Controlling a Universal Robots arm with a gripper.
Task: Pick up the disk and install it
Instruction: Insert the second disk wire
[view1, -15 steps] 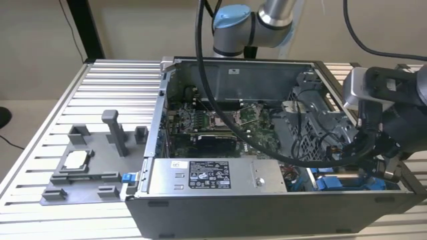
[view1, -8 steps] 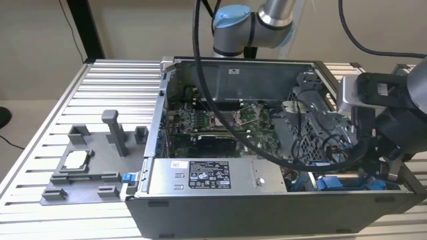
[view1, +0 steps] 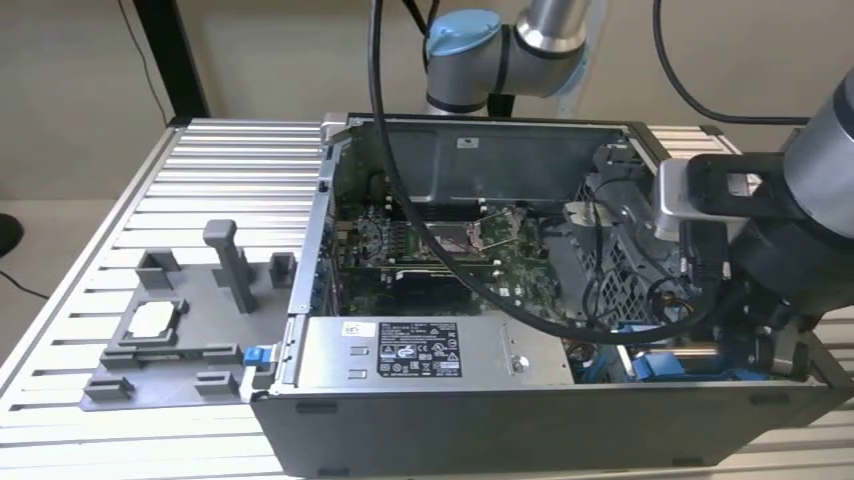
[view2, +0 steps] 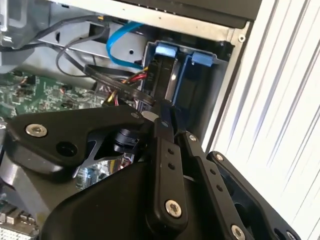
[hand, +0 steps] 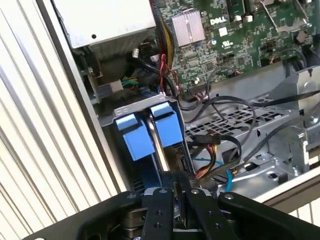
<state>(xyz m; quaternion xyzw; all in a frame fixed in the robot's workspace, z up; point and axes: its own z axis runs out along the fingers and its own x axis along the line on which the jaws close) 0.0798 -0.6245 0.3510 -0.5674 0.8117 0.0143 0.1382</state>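
The disk (hand: 150, 142) stands on edge in the drive bay at the corner of the open computer case (view1: 454, 135), its blue carrier tabs facing out. In the second wrist view the disk (view2: 172, 75) sits in the same grey bay with the blue tabs on top. My gripper (hand: 176, 192) has its two black fingers close together over the disk's thin edge, apparently shut on it. My gripper (view2: 172, 122) reaches into the bay. In the exterior view the arm's wrist (view1: 747, 230) hangs over the case's corner on the exterior view's right, with blue plastic (view1: 657, 366) below it.
A grey labelled power-supply box (view1: 400, 350) lies along the case's front. The motherboard (view1: 441, 245) sits behind it. Black, red and yellow cables (hand: 220, 150) and a blue cable (view2: 120, 47) run beside the bay. A grey fixture (view1: 174, 330) with a small silver chip (view1: 151, 318) sits on the slatted table (view1: 227, 170).
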